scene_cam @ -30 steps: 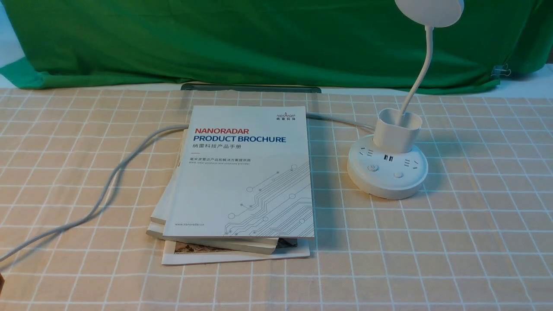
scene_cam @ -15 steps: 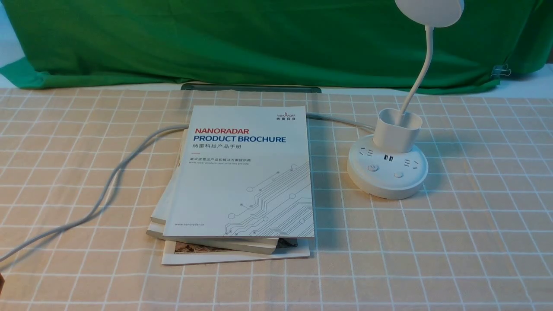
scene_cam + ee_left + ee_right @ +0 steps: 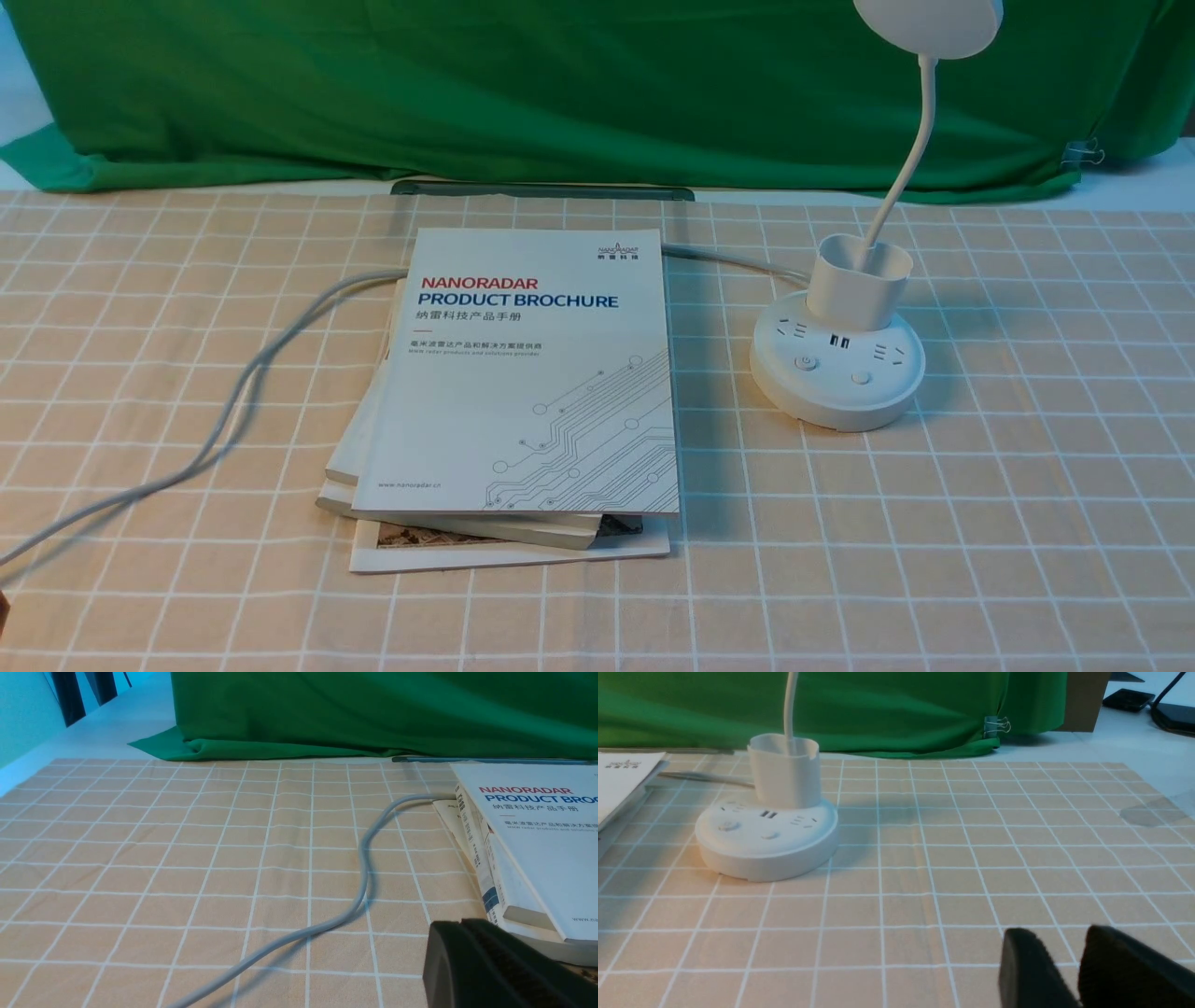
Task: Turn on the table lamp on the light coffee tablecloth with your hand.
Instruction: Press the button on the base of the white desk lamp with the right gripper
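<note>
Here the white table lamp (image 3: 837,359), round socketed base, cup, bendy neck, sits at three o'clock on the checked tablecloth (image 3: 1027,523) surface, green cloth (image 3: 560,84) behind. Right pincer (image 3: 1080,970) slightly spread; left pincer (image 3: 486,961) I cannot tell.

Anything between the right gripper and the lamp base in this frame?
No. In the right wrist view only bare light coffee tablecloth lies between the right gripper and the table lamp. The front view shows no arm.

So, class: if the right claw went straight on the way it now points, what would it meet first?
Probably only the light coffee tablecloth. The right claw points past the table lamp, which stands off to one side; depth is unclear.
</note>
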`<action>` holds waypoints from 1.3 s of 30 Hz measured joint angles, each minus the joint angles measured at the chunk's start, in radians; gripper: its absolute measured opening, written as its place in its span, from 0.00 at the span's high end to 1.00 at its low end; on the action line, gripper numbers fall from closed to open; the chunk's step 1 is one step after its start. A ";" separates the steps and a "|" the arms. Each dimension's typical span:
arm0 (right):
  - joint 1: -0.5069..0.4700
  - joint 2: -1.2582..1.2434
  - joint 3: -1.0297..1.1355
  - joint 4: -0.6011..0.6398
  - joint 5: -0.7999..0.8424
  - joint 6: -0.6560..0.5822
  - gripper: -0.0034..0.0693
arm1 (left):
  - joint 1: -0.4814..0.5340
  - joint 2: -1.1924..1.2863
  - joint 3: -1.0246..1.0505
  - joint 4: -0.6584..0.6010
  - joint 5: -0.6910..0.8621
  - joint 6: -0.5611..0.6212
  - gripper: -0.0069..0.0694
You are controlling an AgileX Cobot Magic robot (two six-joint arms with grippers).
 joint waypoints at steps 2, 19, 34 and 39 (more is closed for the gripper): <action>0.000 0.000 0.000 0.013 0.001 0.071 0.62 | 0.000 0.000 0.000 0.000 0.000 0.000 0.88; 0.000 0.000 0.000 0.127 -0.007 1.015 0.62 | 0.000 0.000 0.000 0.000 0.000 0.000 0.88; 0.000 0.056 -0.115 0.122 -0.140 0.416 0.77 | 0.000 0.000 0.000 0.000 0.000 0.000 0.88; 0.000 0.297 -0.391 0.119 -0.050 0.044 0.91 | 0.000 0.000 0.000 0.000 0.000 0.000 0.88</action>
